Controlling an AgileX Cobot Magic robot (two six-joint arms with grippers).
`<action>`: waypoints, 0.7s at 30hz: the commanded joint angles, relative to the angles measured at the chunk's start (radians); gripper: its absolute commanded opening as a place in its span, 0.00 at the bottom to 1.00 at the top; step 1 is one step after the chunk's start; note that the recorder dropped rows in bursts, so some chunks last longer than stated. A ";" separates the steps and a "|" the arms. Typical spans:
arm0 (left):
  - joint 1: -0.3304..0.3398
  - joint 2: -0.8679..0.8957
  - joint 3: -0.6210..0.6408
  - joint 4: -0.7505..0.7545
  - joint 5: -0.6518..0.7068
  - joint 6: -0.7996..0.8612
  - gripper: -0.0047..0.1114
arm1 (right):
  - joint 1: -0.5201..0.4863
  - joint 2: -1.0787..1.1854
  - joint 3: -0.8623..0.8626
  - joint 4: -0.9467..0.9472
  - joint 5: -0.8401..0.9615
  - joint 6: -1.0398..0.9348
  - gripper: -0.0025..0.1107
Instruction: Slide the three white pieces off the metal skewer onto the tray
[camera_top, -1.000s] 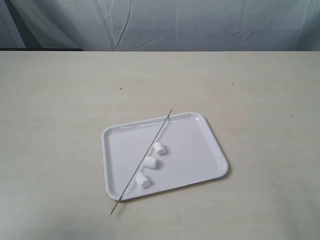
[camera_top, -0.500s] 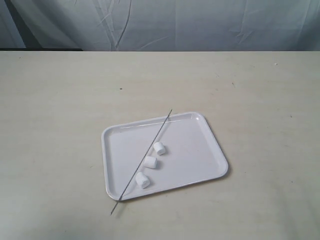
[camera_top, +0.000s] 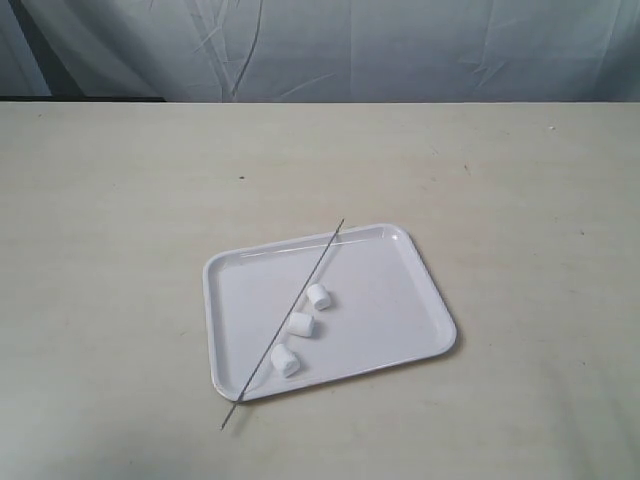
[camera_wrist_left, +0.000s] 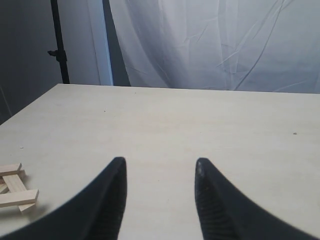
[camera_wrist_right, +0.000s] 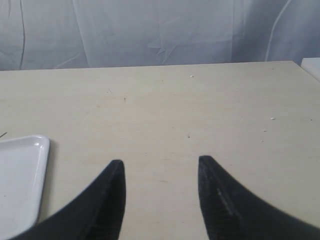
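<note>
Left pincer (camera_wrist_left: 160, 170) and right pincer (camera_wrist_right: 160, 170) gape empty; white pieces (camera_top: 301, 325) lie on tray (camera_top: 400, 300) beside skewer (camera_top: 302, 290).

you're looking at a glossy white tray (camera_top: 400, 300) on a pale cream surface (camera_top: 120, 250), plain but for faint flecks and one dark speck (camera_top: 241, 178) at about 11 o'clock from the tray. the three white pieces (camera_top: 301, 325) are matte white, shaded light grey on their sides. the metal skewer (camera_top: 300, 293) reads as a thin dull grey line. behind hangs a creased, pale blue-grey cloth (camera_top: 420, 50). the left pincer (camera_wrist_left: 160, 160) and right pincer (camera_wrist_right: 161, 160) are black, their inner faces finely ribbed. the left wrist view also shows light tan wooden blocks (camera_wrist_left: 15, 192).
</note>
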 joint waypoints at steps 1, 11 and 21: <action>-0.008 -0.004 0.004 0.002 0.001 0.000 0.40 | 0.003 -0.006 0.002 -0.006 -0.013 0.000 0.42; -0.008 -0.004 0.004 0.002 0.001 0.000 0.40 | 0.003 -0.006 0.002 -0.001 -0.013 0.000 0.42; -0.008 -0.004 0.004 0.002 0.001 0.000 0.40 | 0.003 -0.006 0.002 -0.001 -0.015 0.000 0.42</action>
